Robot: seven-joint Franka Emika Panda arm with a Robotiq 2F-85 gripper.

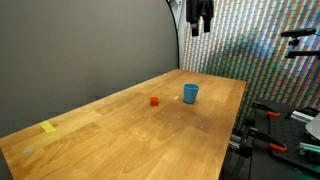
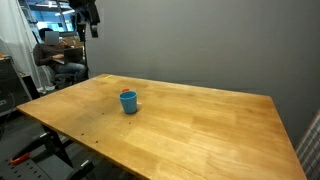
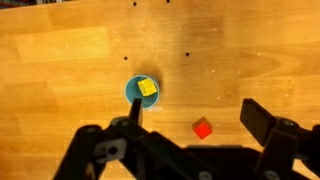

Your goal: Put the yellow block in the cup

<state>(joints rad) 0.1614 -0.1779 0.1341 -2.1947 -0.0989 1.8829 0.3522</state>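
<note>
Wrist view: yellow block (image 3: 147, 88) inside cup (image 3: 131, 93); gripper (image 3: 193, 110) high above, fingers spread wide, empty

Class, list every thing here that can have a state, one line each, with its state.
Chunky bright yellow block: inside the small light-blue round cup.
Cup: upright on the wooden table, holding the block.
Small red block: loose on the table, apart from the cup.
Flat yellow tape-like piece: lying flat on the table.
Robot pincer: open, empty, high above the table.
</note>
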